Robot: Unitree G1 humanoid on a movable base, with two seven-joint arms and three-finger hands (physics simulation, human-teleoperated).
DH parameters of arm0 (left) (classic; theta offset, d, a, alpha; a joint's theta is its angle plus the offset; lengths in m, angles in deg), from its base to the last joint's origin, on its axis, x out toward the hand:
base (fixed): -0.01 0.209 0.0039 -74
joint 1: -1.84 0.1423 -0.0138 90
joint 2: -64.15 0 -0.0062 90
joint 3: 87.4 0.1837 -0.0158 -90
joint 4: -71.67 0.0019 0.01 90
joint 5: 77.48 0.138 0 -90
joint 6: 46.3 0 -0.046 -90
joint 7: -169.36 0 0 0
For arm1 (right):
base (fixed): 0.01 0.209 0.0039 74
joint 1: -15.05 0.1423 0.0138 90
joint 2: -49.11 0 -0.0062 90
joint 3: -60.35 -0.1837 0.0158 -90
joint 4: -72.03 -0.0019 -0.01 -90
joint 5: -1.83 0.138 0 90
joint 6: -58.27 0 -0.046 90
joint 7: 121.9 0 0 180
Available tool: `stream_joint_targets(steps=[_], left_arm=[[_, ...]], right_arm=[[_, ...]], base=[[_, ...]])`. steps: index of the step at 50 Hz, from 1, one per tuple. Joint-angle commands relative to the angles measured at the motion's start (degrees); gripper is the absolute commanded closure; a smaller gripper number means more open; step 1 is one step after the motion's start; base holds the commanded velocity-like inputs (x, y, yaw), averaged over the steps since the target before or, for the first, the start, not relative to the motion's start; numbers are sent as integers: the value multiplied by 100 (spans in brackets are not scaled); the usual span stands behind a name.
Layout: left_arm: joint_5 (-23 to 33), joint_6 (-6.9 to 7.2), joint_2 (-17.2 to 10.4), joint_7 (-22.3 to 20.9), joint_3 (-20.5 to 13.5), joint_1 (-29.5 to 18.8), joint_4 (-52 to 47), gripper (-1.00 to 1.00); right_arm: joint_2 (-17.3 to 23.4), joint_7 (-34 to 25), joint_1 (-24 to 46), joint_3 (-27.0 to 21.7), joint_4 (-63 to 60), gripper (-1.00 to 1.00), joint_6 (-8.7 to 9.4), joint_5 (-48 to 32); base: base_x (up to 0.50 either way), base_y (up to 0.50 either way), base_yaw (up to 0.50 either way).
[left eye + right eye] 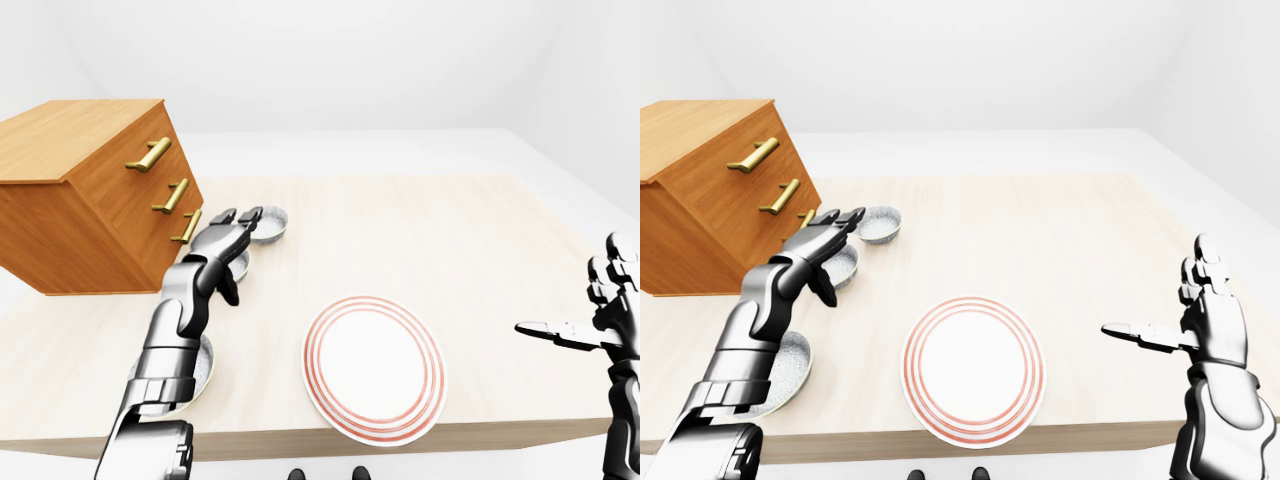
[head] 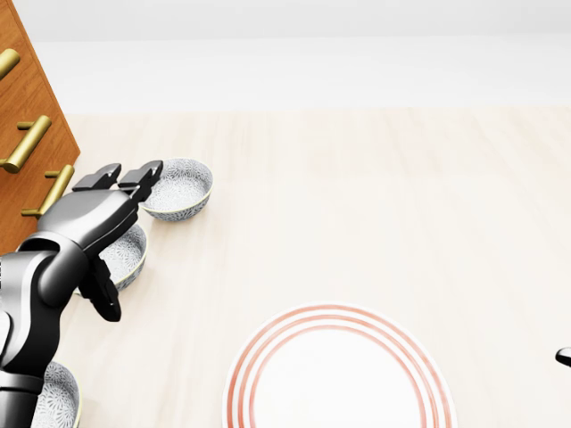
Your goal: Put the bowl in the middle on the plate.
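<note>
Three patterned bowls stand in a column at the left of the head view. The middle bowl (image 2: 125,254) is partly hidden under my left hand (image 2: 119,239), which hovers over it, open, fingers pointing at the top bowl (image 2: 178,187) and thumb hanging down. The third bowl (image 2: 49,392) shows at the bottom left, half covered by my forearm. A white plate (image 2: 339,379) with red rings lies bare at the bottom centre. My right hand (image 1: 1175,318) is held off the table's right side, open, with nothing in it.
A wooden drawer chest (image 1: 90,190) with brass handles stands on the table just left of the bowls. The light wooden table's near edge (image 1: 420,442) runs right below the plate in the left-eye view.
</note>
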Motion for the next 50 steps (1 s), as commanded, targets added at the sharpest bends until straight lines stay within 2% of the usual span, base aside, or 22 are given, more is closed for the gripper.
stream_joint_targets(steps=[1, 13, 33, 50], left_arm=[[236, 0, -19, 183, 21, -68, 194, -100], [370, 0, -20, 221, 48, 33, 215, -100], [546, 0, -51, 253, 53, -106, 417, -100], [640, 0, -146, 484, 92, -284, 887, -100]], right_arm=[[-13, -20, -10, -28, -123, -100, 0, -4], [-3, -7, 8, -2, 15, -100, 0, -18], [-40, -37, -31, -55, -200, -100, 0, -23], [-20, -4, 11, -18, -47, -100, 0, -38]], base=[[0, 0, 0], [0, 0, 0], [0, 0, 0], [0, 0, 0]])
